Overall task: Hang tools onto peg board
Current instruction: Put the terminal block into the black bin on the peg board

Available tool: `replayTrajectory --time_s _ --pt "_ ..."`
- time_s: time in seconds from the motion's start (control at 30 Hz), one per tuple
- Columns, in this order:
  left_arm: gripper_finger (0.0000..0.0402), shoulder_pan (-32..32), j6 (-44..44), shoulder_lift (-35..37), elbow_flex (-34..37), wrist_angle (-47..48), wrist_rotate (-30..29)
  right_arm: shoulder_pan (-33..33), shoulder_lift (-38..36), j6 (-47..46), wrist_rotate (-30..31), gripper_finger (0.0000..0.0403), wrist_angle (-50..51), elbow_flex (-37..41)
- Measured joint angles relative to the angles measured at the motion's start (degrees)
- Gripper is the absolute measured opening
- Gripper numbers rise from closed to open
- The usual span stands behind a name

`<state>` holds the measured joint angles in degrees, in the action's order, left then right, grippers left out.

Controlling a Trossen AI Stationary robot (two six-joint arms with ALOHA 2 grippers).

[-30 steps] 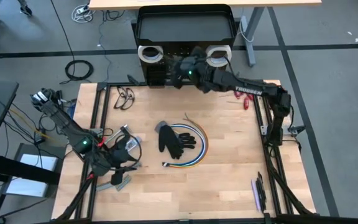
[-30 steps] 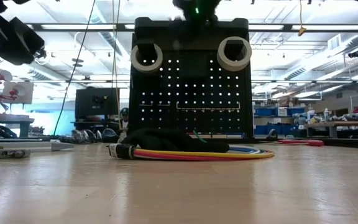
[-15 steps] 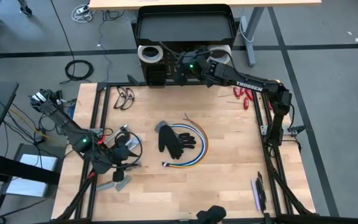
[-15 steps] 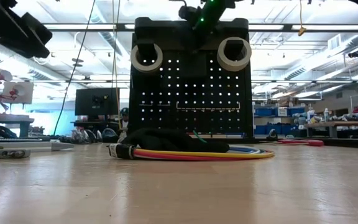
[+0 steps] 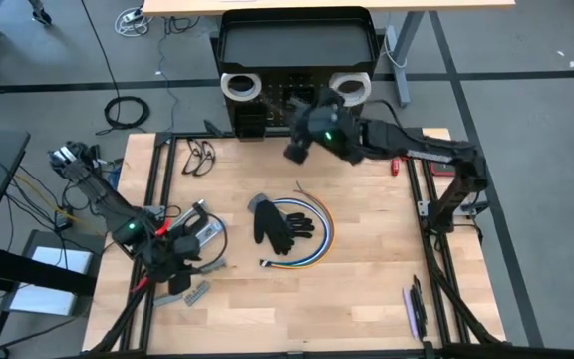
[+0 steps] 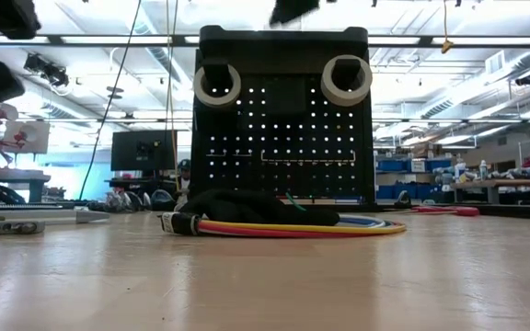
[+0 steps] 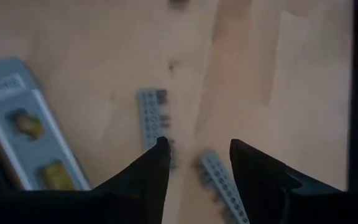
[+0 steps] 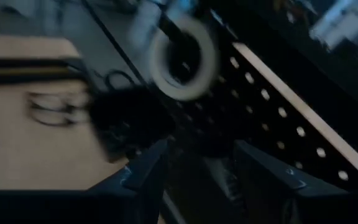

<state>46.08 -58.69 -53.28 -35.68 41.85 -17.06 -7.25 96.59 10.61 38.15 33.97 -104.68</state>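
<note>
Both pincers gape empty: right pincer near peg board, left pincer over grey metal pieces.

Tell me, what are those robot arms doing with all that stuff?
They are hanging tools on the black peg board. Two white tape rolls already hang near its top. The right end effector is in front of the board with its fingers apart, holding nothing. The left end effector, open too, hovers over small grey metal pieces beside a level. A black glove and coiled cables lie in the middle of the table.
</note>
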Motion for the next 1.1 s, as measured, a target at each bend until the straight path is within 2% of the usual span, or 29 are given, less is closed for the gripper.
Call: replayTrajectory --time_s 0.13,0.3,0.43,0.6,0.73,0.9,1.0,1.1 --pt "0.0176 2.6 -4.4 -0.6 1.0 -0.5 -0.2 8.9 -0.4 -0.5 0.0 0.0187 0.3 0.0" --pt "0.0195 7.0 -15.4 -4.7 4.9 -3.1 5.0 18.6 2.0 -5.0 0.0 0.0185 -2.2 3.3" --pt "0.0221 11.4 -19.9 -10.1 8.1 -13.1 6.4 24.4 5.1 -11.1 2.7 0.0185 -5.9 8.2" --pt "0.024 14.7 -20.3 -18.7 8.1 -24.4 5.7 29.1 9.1 -18.3 9.2 0.0181 -7.5 12.6" --pt "0.024 16.7 -21.4 -26.4 6.1 -24.5 1.7 31.8 11.3 -25.7 9.9 0.0181 -8.2 14.7" --pt "0.024 18.9 -22.4 -32.8 3.3 -22.3 -7.2 35.7 14.1 -32.3 9.8 0.0181 -9.5 15.2" --pt "0.0231 18.9 -19.7 -34.0 3.3 -21.0 -14.3 37.8 16.6 -32.5 9.8 0.0181 -14.7 15.2" --pt "0.0211 18.4 -17.5 -35.8 3.6 -19.8 -19.9 39.1 21.7 -27.8 9.5 0.0181 -24.9 15.2"
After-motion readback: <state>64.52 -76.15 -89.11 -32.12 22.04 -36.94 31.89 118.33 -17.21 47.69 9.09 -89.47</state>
